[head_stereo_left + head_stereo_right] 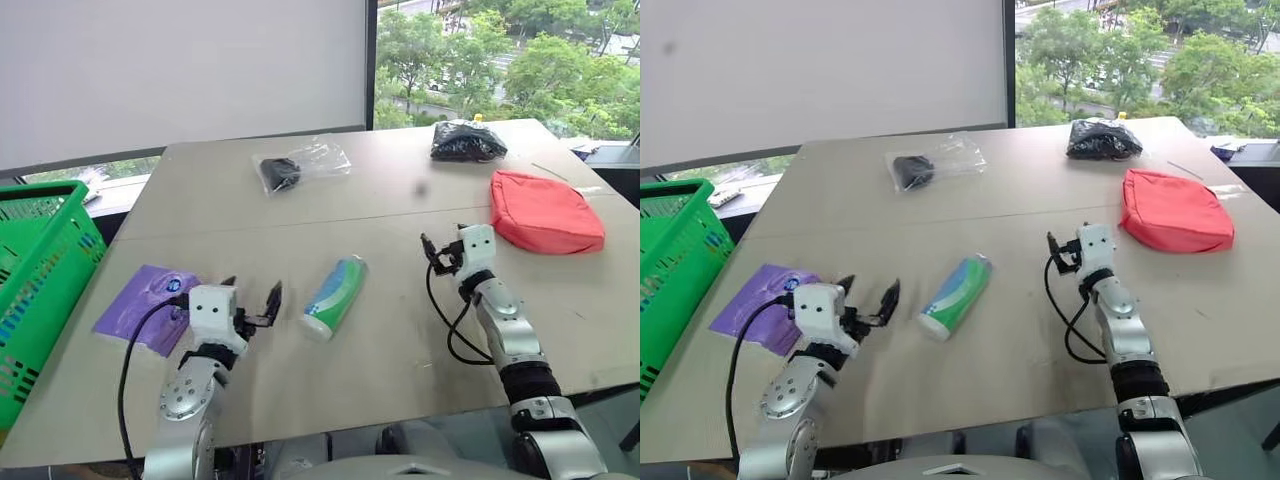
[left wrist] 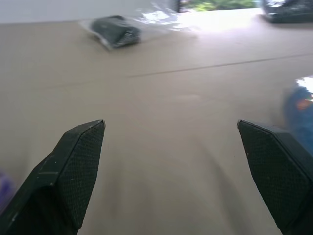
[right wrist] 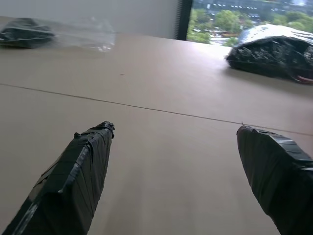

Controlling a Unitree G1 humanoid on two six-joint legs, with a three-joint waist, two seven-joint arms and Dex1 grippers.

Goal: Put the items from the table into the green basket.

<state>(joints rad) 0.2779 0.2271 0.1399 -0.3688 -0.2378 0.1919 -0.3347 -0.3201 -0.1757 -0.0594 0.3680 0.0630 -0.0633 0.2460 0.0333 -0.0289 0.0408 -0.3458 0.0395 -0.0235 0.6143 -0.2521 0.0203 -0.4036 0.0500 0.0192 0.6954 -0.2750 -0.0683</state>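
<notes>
On the beige table (image 1: 400,350) a purple tissue pack (image 1: 148,305) lies at the near left, and the green-and-white tube (image 1: 335,296) lies just right of my left gripper (image 1: 252,292). This gripper is open and empty, level above the tabletop between those two. A clear bag with a black object (image 1: 300,165) sits at the back, a black crinkly bundle (image 1: 467,142) at the far right corner, a red pouch (image 1: 545,212) on the right. My right gripper (image 1: 438,252) is open and empty, left of the pouch. The green basket (image 1: 40,290) stands off the table's left edge.
A white wall panel (image 1: 180,70) and a window with trees (image 1: 500,60) lie behind the table. The seam line (image 1: 300,222) crosses the tabletop. Bare tabletop stretches between the tube and my right arm.
</notes>
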